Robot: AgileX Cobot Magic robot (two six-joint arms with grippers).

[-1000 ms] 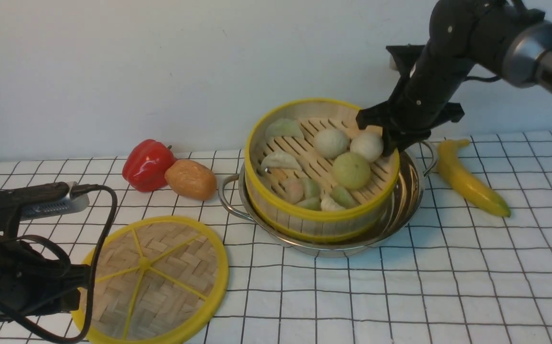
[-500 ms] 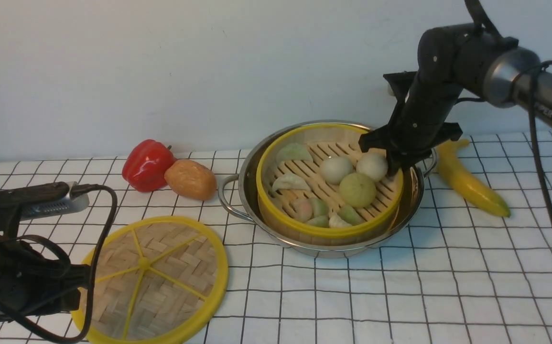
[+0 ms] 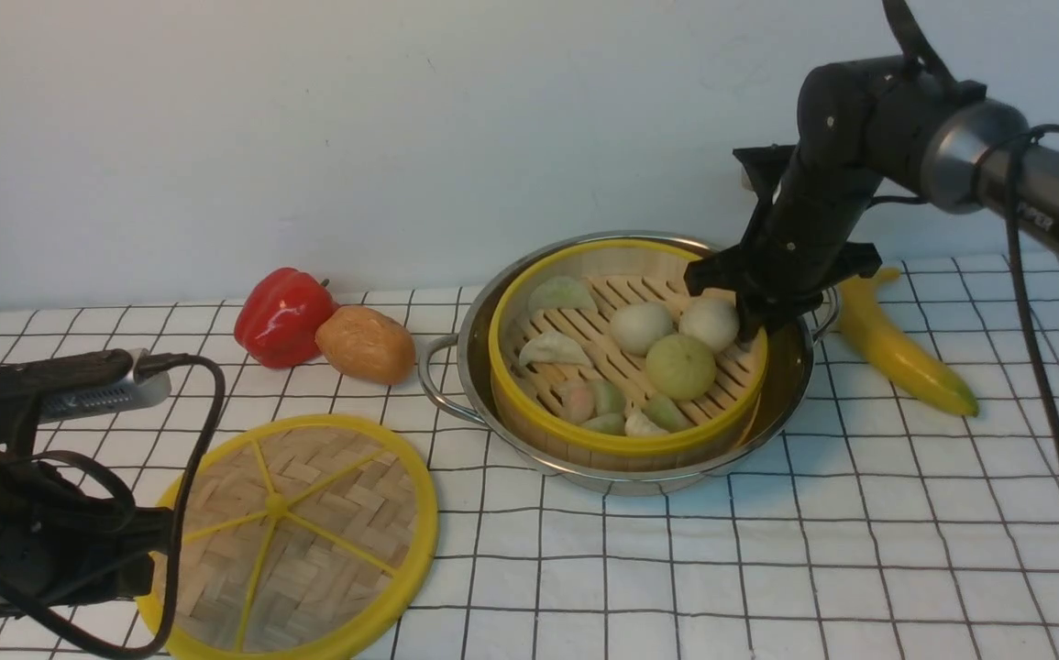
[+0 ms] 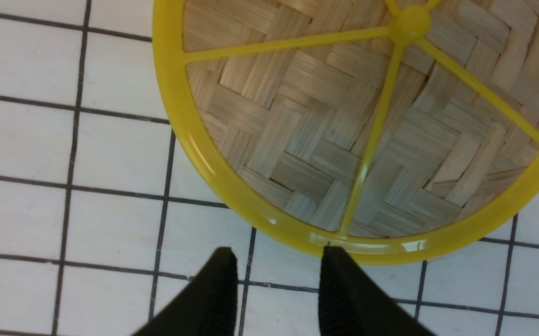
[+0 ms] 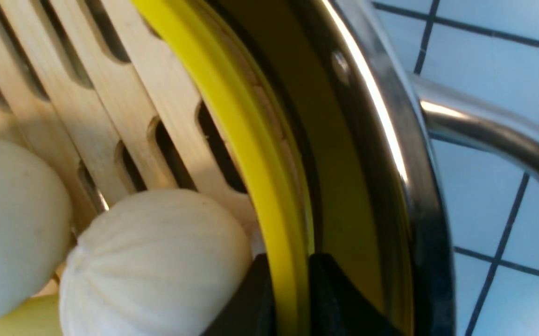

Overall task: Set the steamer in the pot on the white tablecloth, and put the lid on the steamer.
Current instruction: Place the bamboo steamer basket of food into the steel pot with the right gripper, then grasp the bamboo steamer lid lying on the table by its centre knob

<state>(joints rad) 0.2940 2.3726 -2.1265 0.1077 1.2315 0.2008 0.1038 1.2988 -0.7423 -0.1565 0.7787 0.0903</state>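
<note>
The steamer, a bamboo basket with yellow rims holding buns and dumplings, sits inside the pot on the white tablecloth. My right gripper is shut on the steamer's far right rim. In the right wrist view its jaws pinch the yellow rim, just inside the pot's steel edge. The lid lies flat on the cloth at the front left. My left gripper is open well above the cloth, near the edge of the lid.
A red pepper and a brown potato lie left of the pot. A banana lies right of the pot, close to its handle. A wall stands close behind the table.
The steamer, tilted and raised over the pot's rim a second ago, has come down level inside the pot with my right gripper still on it. The left arm has not moved.
</note>
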